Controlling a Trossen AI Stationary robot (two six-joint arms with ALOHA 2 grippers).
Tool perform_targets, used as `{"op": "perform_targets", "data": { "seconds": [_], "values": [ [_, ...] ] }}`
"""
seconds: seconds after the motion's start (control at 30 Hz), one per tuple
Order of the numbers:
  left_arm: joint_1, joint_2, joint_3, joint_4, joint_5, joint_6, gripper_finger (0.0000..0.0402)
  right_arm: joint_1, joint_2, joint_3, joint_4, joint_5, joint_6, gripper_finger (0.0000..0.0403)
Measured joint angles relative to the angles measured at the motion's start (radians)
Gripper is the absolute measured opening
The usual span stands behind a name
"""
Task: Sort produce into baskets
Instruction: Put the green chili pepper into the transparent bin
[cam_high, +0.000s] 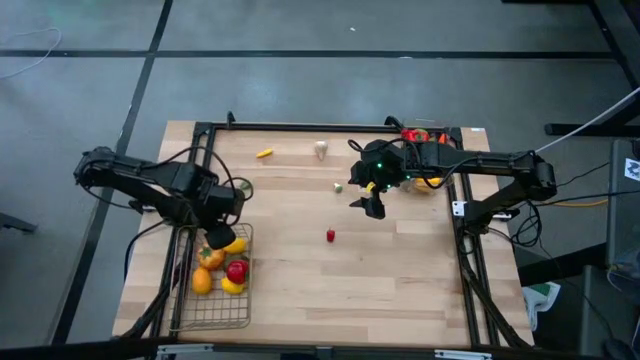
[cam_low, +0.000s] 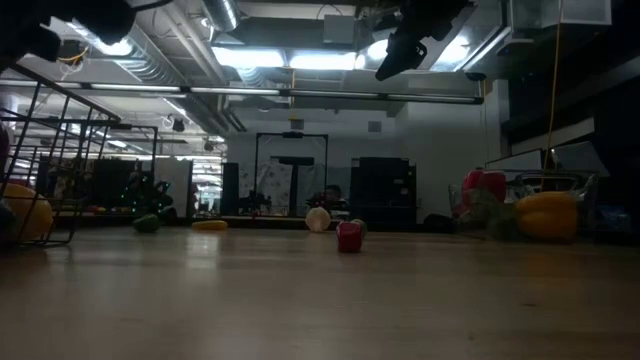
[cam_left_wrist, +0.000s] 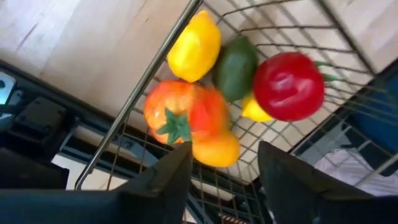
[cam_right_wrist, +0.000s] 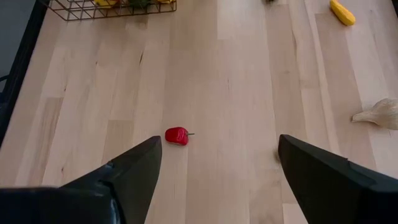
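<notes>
Hovering open at centre frame, your right end effector (cam_high: 374, 206) is too high to nudge the small red toy pepper (cam_high: 330, 236) rolling; left end effector (cam_high: 214, 238), parted and empty, hangs over the wire-mesh basket (cam_high: 243, 318).

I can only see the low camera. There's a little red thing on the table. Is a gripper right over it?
Observer: No. The right gripper hangs open off to one side; the red piece lies bare on the table, ahead of its fingers.
Operator: What's in the wire basket? It's too dark for me.
Observer: A lemon, a green piece, a red fruit and an orange pepper lie in the basket.
Operator: Where's the other gripper?
Observer: The left gripper is above that basket, fingers apart, nothing between them.
</notes>
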Motion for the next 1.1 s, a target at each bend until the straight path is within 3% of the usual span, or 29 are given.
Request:
{"op": "perform_targets", "data": {
  "seconds": [0.17, 0.37, 0.63, 0.97, 1.1],
  "values": [
    [-0.010, 0.000, -0.048, 0.012, 0.000, 0.017, 0.0214, 0.000, 0.000, 0.000, 0.000, 0.000, 0.000, 0.0319],
    [-0.010, 0.000, -0.081, 0.109, -0.011, 0.082, 0.0220, 0.000, 0.000, 0.000, 0.001, 0.000, 0.000, 0.0319],
    [0.032, 0.000, -0.090, 0.356, -0.183, 0.197, 0.0210, 0.000, 0.000, 0.000, 0.001, 0.000, 0.000, 0.0319],
    [0.265, 0.000, -0.090, 0.426, -0.484, 0.247, 0.0210, 0.000, 0.000, 0.000, 0.001, 0.000, 0.000, 0.0319],
    [0.392, 0.009, -0.094, 0.431, -0.510, 0.260, 0.0210, 0.000, 0.000, 0.000, 0.001, 0.000, 0.000, 0.0319]
  ]
}}
